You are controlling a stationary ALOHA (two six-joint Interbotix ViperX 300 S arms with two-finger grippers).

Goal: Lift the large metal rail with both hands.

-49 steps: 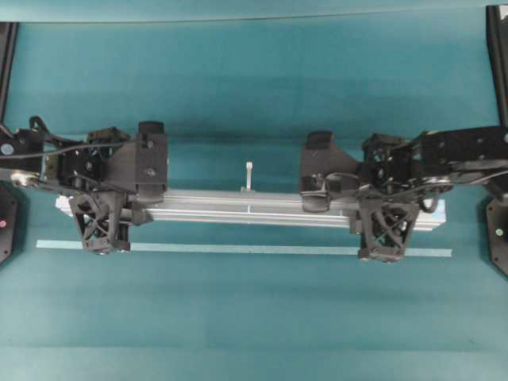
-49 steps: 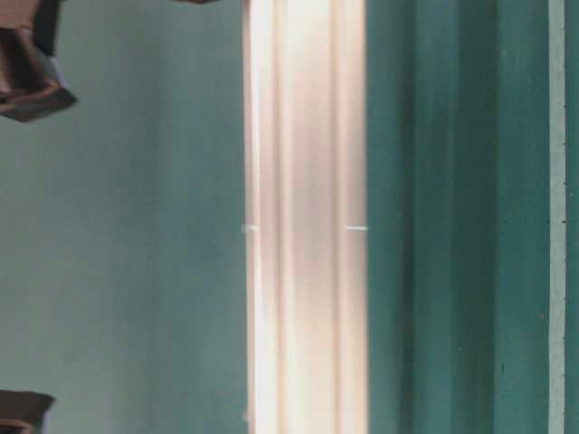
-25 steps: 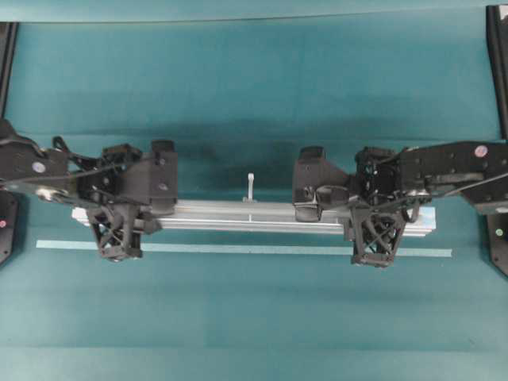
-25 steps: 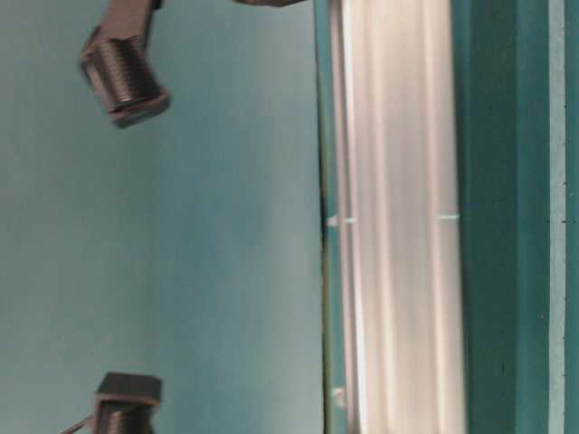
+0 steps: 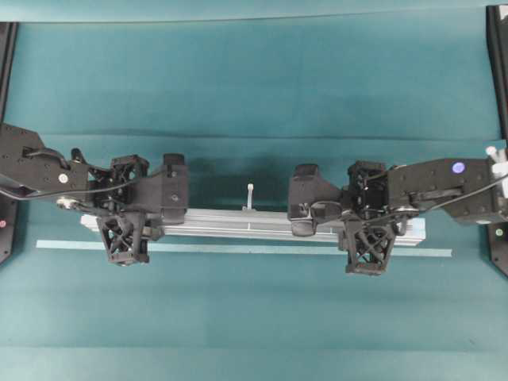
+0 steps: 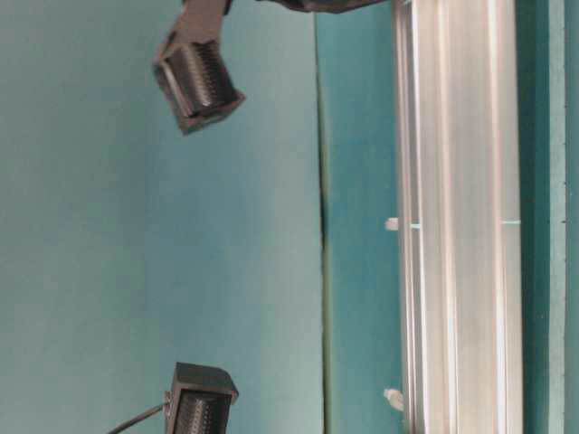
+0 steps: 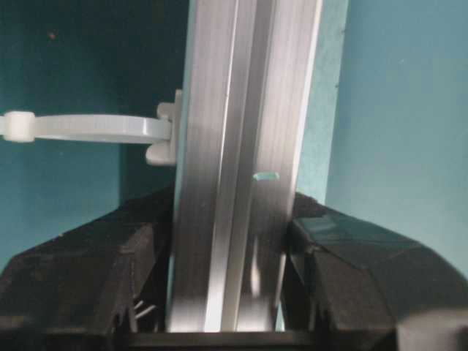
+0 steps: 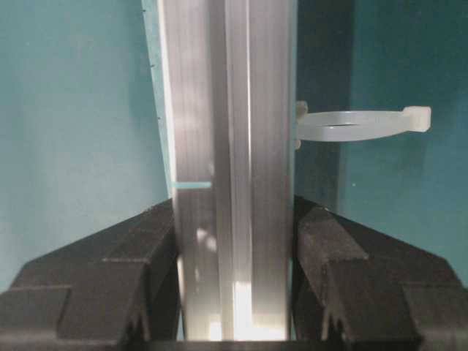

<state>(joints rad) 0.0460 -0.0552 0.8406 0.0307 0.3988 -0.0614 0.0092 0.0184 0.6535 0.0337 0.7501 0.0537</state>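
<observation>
The large metal rail (image 5: 238, 222) is a long silver grooved bar lying crosswise, level, with a white looped peg (image 5: 250, 194) on its far side. My left gripper (image 5: 127, 220) is shut on the rail near its left end. My right gripper (image 5: 367, 224) is shut on it near its right end. In the left wrist view the rail (image 7: 241, 146) fills the gap of the gripper (image 7: 234, 292), both black fingers against its sides. The right wrist view shows the same hold on the rail (image 8: 227, 146) by the gripper (image 8: 234, 285). The table-level view shows the rail (image 6: 461, 226) close to the table; contact is unclear.
A thin pale strip (image 5: 238, 249) lies on the teal table (image 5: 254, 317) just in front of the rail, about the same length. Black arm bases stand at the left edge (image 5: 6, 222) and right edge (image 5: 498, 238). Black arm parts (image 6: 194, 81) hang above the rail.
Both grippers have come down toward the table with the rail held between them. The rail looks smaller from overhead, and both arms have drawn inward.
</observation>
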